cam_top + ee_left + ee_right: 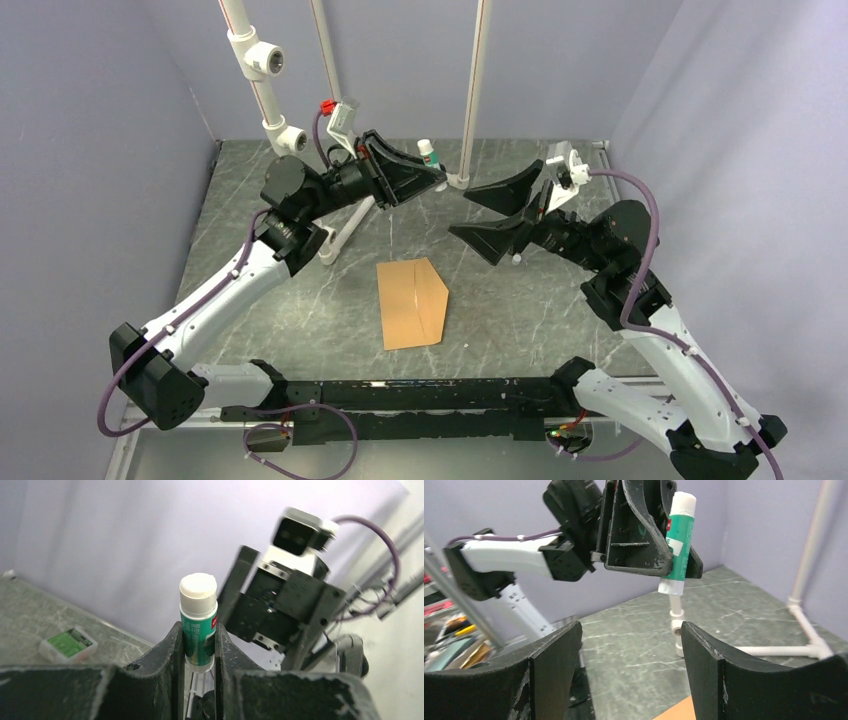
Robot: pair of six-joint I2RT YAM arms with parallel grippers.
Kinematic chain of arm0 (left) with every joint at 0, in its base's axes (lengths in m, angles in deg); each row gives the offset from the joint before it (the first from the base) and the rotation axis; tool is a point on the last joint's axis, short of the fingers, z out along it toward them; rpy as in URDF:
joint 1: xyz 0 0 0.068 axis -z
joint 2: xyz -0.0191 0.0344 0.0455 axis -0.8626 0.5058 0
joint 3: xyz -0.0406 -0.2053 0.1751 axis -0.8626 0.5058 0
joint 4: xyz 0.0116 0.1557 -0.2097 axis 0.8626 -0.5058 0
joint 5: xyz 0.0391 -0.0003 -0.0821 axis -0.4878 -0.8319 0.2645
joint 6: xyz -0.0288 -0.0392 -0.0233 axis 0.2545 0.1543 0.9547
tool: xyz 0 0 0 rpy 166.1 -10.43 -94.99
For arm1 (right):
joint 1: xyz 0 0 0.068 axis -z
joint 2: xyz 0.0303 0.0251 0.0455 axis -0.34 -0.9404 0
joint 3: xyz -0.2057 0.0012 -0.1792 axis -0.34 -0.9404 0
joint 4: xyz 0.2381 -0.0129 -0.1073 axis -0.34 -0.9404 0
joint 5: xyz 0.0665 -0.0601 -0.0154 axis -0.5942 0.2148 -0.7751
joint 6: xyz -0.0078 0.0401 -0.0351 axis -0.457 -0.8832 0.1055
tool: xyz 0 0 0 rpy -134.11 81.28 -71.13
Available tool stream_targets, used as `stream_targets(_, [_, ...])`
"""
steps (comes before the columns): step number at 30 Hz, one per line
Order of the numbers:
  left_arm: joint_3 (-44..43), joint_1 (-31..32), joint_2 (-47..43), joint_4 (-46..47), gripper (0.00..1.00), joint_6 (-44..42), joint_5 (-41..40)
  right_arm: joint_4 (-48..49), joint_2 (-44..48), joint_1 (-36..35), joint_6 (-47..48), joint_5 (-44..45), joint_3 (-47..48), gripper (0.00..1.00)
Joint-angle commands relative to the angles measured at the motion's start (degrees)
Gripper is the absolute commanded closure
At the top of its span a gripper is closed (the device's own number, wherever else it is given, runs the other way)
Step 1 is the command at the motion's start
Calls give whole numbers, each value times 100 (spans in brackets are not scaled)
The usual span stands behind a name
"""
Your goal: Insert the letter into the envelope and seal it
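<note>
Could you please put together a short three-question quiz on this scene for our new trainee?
1. True or false: the right gripper is shut on the glue stick.
2. What holds the glue stick off the surface? A) the left gripper B) the right gripper C) nothing, it stands by itself
3. Fill in: the envelope lies flat on the ____, between the two arms.
Key: 1 false, its jaws stand open and hold nothing; 2 A; 3 table.

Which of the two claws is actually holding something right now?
The left gripper: it is clamped on a green-and-white glue stick. The right gripper stands wide open, with nothing between its jaws.
</note>
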Motion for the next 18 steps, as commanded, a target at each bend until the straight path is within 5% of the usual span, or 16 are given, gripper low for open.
stream_targets(1, [38,5,-76,-515,98,444,-1194,176,49,-263,673,1580,-175,23])
stream_targets(11, [-11,5,15,-758,97,369,-1207,-971,-847,-855,994,2866,824,23])
stream_targets(18, [11,3,-3,-820,98,231,-1143,-876,-1128,-940,837,3086,1058,37])
